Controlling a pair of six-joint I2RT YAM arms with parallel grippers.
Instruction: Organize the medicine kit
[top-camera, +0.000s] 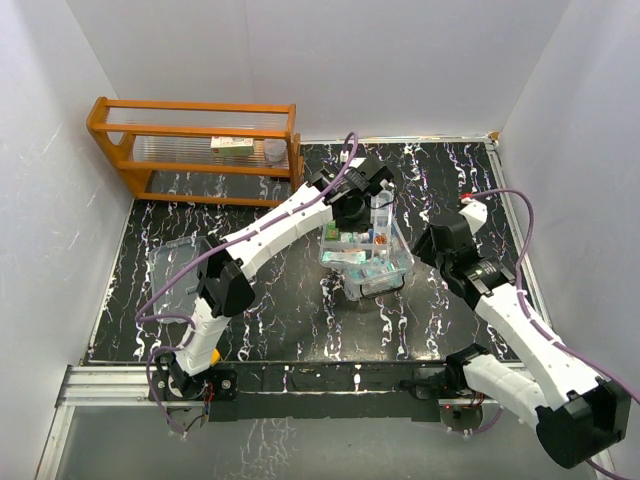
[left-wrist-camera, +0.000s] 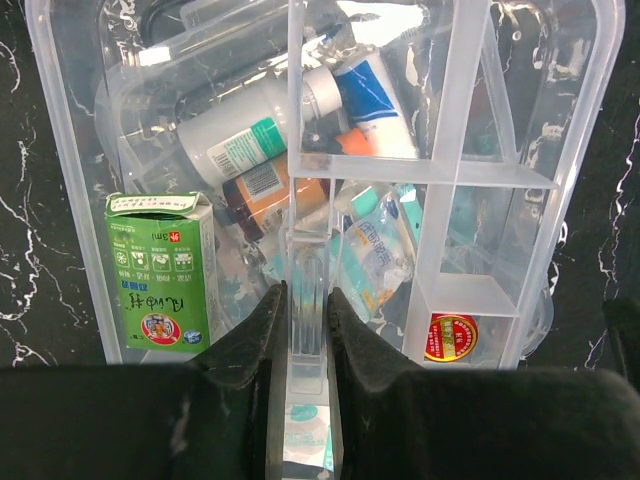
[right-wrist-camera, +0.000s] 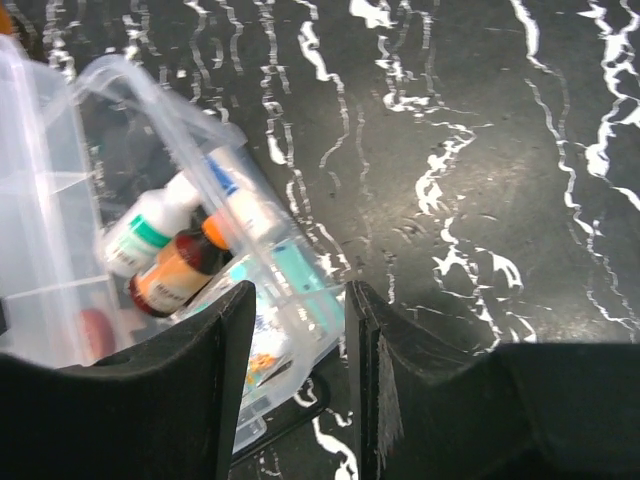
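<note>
No word is read with certainty. Green carton (left-wrist-camera: 160, 270): print is seen inverted; a small volume mark ending in "ml" is made out, the large characters are not. Red round tin in the medicine kit (left-wrist-camera: 70, 190) tray: yellow print too small. White bottle (left-wrist-camera: 235, 150) and brown bottle (left-wrist-camera: 262, 185) labels: illegible.

Lab test cell, white walls (top-camera: 60, 150), marbled table (top-camera: 300, 320)

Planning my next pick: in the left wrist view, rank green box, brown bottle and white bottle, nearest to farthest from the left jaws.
1. Green box, just left of the jaws.
2. Brown bottle, beyond, centre.
3. White bottle, farthest back.
</note>
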